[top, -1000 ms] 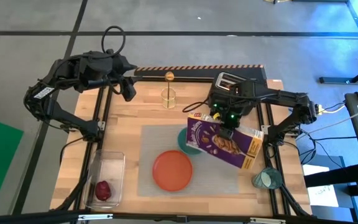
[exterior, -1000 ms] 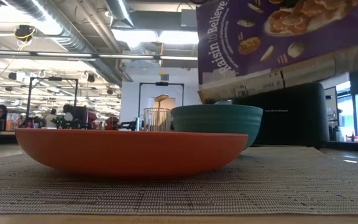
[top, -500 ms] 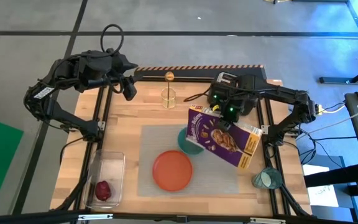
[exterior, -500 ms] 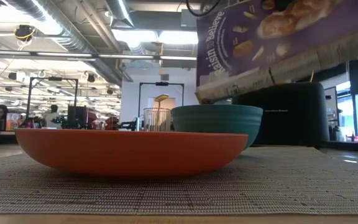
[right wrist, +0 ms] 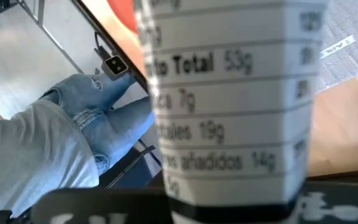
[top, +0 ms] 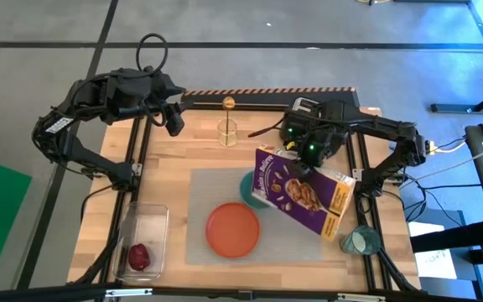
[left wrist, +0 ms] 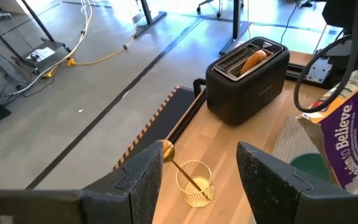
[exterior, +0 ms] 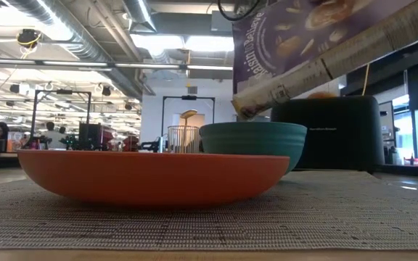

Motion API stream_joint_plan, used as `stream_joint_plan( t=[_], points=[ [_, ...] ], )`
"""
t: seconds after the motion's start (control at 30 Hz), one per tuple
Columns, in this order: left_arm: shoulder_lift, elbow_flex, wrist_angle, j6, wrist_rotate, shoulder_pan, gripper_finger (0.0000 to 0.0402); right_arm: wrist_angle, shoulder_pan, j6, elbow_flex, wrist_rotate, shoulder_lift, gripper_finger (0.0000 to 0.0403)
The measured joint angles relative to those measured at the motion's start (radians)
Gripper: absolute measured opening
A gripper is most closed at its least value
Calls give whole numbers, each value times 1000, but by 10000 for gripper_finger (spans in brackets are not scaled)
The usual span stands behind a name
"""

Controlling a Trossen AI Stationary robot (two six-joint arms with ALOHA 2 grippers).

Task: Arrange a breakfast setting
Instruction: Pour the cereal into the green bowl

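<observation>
**Box tipped over bowl**

While the right tool [top: 302,170] grips the purple cereal box [top: 302,190] by its upper edge, the box hangs tilted above the teal bowl [top: 252,194], beside the orange plate [top: 232,229] on the mat [top: 305,241]. Light, thin card: likely crushes easily, best held across the narrow sides. Left tool [top: 174,120] waits at the bench's far left, fingers spread, empty.

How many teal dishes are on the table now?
2: the teal bowl on the placemat, partly under the tilted cereal box, and the teal cup off the placemat near the table's right edge.
</observation>
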Motion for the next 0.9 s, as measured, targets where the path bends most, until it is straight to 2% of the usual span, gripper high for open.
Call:
stream_joint_plan(
  t=[0.17,0.3,0.57,0.9],
  points=[
    [0,0,0,5,0,0,199,-1,-6,27,-69,3,1,7],
    [0,0,-8,5,0,0,199,-1,-5,25,-110,-39,1,7],
    [0,0,-32,7,0,0,199,3,-38,17,-64,-12,1,7],
    [0,0,-32,8,-6,0,199,-1,-45,18,-57,-40,1,7]
  ],
)
